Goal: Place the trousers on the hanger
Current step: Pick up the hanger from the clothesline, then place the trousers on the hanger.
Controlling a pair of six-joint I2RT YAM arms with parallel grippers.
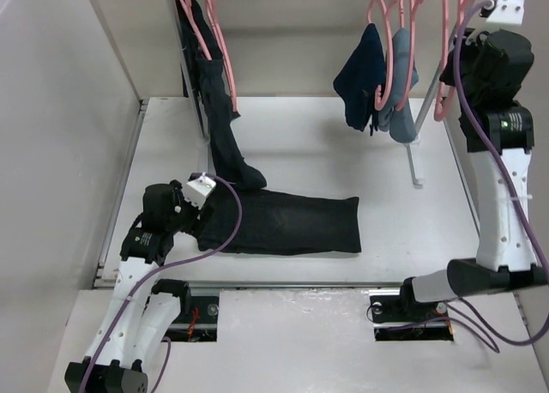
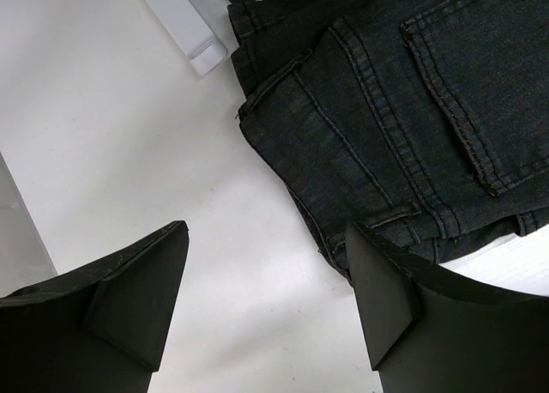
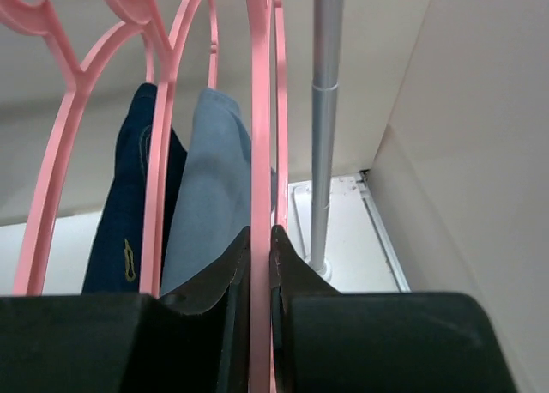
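Note:
The black trousers [image 1: 292,223] lie flat across the table, waistband to the left. In the left wrist view their waistband and back pocket [image 2: 386,110] fill the upper right. My left gripper [image 1: 194,211] hovers low at the waistband end. It is open [image 2: 266,290], with bare table between the fingers and the right finger [image 2: 386,299] at the waistband's edge. My right gripper [image 1: 456,60] is raised at the rack on the right. It is shut [image 3: 260,238] on the thin bar of a pink hanger [image 3: 260,136], which hangs among other pink hangers [image 1: 446,75].
Another black pair [image 1: 214,110] hangs from pink hangers at the back left, its leg end reaching the table. A navy garment [image 1: 360,75] and a light blue one [image 1: 401,101] hang at the right. The rack's grey pole [image 3: 319,127] and white foot [image 2: 184,24] are close by.

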